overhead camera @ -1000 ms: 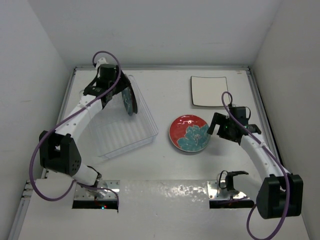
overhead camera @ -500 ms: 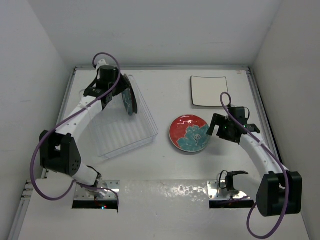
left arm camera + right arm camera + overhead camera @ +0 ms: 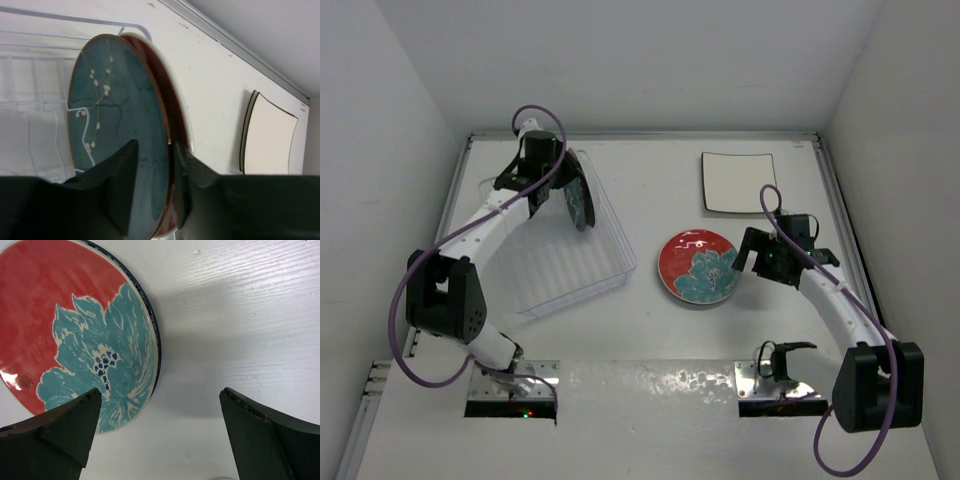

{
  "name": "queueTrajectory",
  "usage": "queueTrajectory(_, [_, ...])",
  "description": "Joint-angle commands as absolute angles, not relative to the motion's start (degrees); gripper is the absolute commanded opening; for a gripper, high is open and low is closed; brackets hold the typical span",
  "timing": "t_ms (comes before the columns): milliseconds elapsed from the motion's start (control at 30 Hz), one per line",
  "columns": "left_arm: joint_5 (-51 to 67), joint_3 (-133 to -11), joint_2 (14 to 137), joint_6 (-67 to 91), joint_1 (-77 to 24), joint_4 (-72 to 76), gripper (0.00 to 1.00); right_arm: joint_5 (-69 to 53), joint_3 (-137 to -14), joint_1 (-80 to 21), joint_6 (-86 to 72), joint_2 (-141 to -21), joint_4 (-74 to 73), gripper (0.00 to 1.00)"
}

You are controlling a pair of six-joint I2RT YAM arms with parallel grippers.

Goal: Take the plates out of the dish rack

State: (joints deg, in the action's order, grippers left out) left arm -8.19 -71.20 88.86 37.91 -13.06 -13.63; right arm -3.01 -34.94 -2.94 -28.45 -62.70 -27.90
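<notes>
My right tool [image 3: 745,252] hangs wide open and empty, just right of the red plate [image 3: 698,266] lying flat on the table [image 3: 650,180]. Farther left, my left tool [image 3: 154,150] straddles one of two upright plates [image 3: 115,115] in the dish rack [image 3: 575,280]. It is nearly closed, and I cannot tell whether it grips. The cream plate [image 3: 738,182] lies far right.

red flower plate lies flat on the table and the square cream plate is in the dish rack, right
No: the square cream plate lies on the table, outside the dish rack, as the top view shows. The red flower plate does lie flat there.
</notes>
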Motion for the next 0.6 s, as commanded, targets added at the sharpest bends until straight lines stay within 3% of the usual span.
queueTrajectory(0, [-9.8, -71.6, 91.0, 37.2, -12.2, -14.8, 0.27, -3.6, -34.5, -3.2, -28.1, -62.4, -25.8, 0.99])
queueTrajectory(300, [-10.9, -72.9, 86.9, 36.7, -12.2, -16.1, 0.0, -3.8, -35.1, -3.2, -27.9, -61.9, -26.4, 0.99])
queueTrajectory(567, [-13.4, -79.0, 80.7, 30.3, -12.2, -16.4, 0.0, -1.1, -36.0, -3.3, -28.3, -59.2, -27.2, 0.99])
